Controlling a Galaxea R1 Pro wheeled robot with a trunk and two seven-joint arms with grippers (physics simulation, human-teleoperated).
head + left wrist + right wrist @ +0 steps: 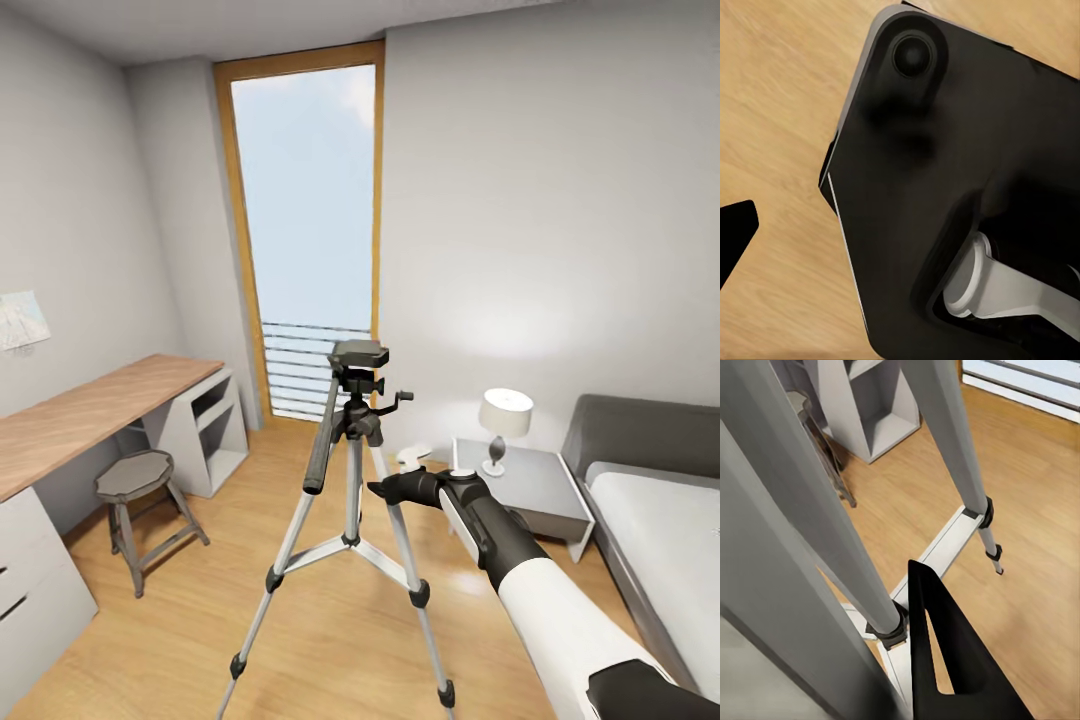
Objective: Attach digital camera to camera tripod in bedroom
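Right gripper (378,489), black and two-fingered, reaches in at centre frame beside the upper legs of the tall silver-legged camera tripod (352,500), probably to steady or position it; whether it grips anything I cannot tell. Its black pan head (359,354) carries no camera. Open white desk shelves (212,420), at middle left, look empty.

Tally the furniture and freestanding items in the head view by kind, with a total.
camera tripod: 1
desk: 1
stool: 1
nightstand: 1
table lamp: 1
bed: 1
Total: 6
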